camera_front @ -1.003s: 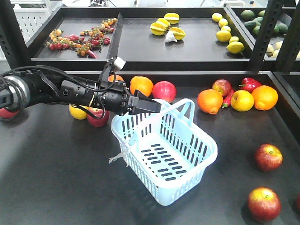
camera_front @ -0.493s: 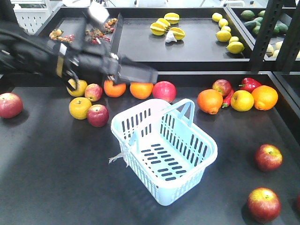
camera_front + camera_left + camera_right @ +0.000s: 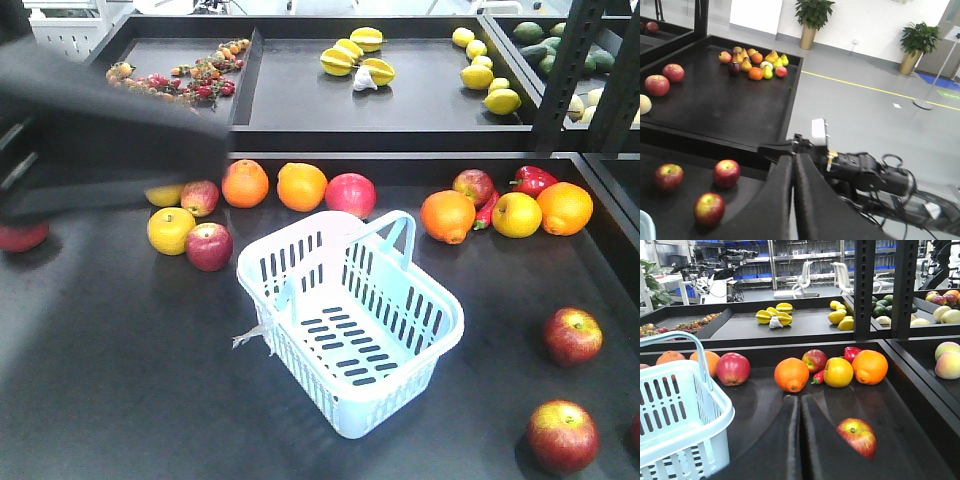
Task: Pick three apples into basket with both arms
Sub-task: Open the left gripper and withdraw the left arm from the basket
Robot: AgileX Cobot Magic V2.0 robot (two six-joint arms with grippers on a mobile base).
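Apple lies just fwd-right of our right end effector, fingers pressed together w/ nothing held; basket, empty, sits further left on tabletop. Left end effector also pressed together, bare; three apples low-left of it. We judge right one nearer.

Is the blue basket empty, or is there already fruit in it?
Empty: the basket shows only its bare slotted bottom, and all the fruit lies outside it.

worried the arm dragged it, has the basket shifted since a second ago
No. The basket sits where it was: its handle top still lies just right of the red apple, below the shelf edge.
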